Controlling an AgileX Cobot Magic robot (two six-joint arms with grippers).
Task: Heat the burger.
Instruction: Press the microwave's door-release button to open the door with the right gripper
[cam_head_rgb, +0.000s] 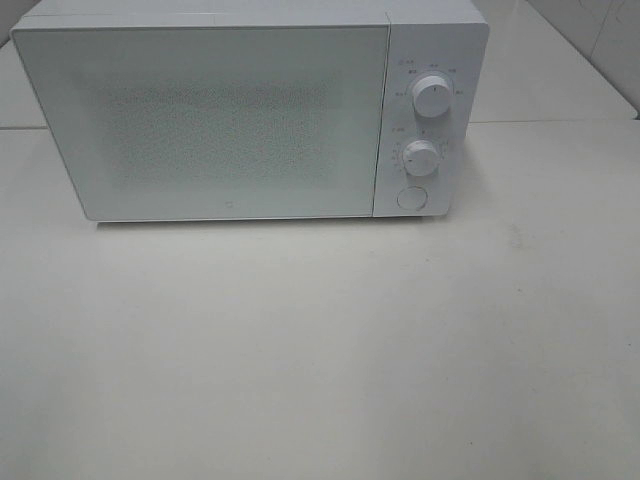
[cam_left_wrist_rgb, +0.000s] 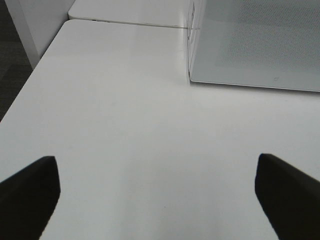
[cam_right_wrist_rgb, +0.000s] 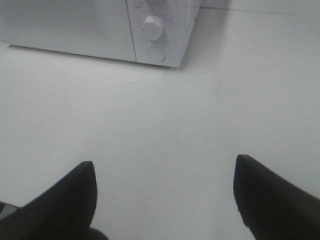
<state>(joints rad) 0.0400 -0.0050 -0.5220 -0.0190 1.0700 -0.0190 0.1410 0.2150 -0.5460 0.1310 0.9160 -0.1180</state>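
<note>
Above the desk's (cam_head_rgb: 320, 350) near side, the left tool (cam_left_wrist_rgb: 155, 167) and the right tool (cam_right_wrist_rgb: 165, 167) hang released, jaws wide with nothing between them. Toward the far edge stands the microwave (cam_head_rgb: 200, 120), door shut. Its meshed window seems opaque; the burger is hidden, so its place and heading cannot be told.

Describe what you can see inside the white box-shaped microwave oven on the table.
Nothing inside shows. The white microwave oven has its door shut, and the speckled door panel hides the cavity. Whether a burger sits inside cannot be told.
</note>
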